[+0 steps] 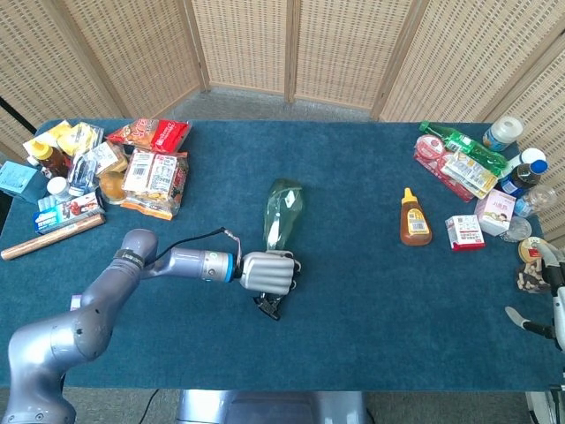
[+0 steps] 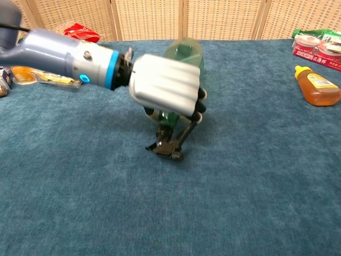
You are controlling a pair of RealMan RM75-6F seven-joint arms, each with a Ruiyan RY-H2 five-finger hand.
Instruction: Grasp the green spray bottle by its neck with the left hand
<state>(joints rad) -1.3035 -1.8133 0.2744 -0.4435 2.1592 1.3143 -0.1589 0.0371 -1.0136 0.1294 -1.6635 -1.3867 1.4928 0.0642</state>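
Green spray bottle (image 1: 282,212): held tilted at centre frame in the head view, base toward the top, black trigger head (image 2: 169,146) at the lower end over the blue table (image 1: 371,291). Left hand (image 2: 166,85): fingers curled around the bottle's neck, gripping it. Right hand (image 1: 554,305): barely visible at the right edge, state could not be told.

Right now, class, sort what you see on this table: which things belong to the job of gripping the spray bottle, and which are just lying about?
Belongs to the job:
- green spray bottle
- left hand, closed around its neck

Just lying about:
- honey bottle
- snack packets
- small red-and-white carton
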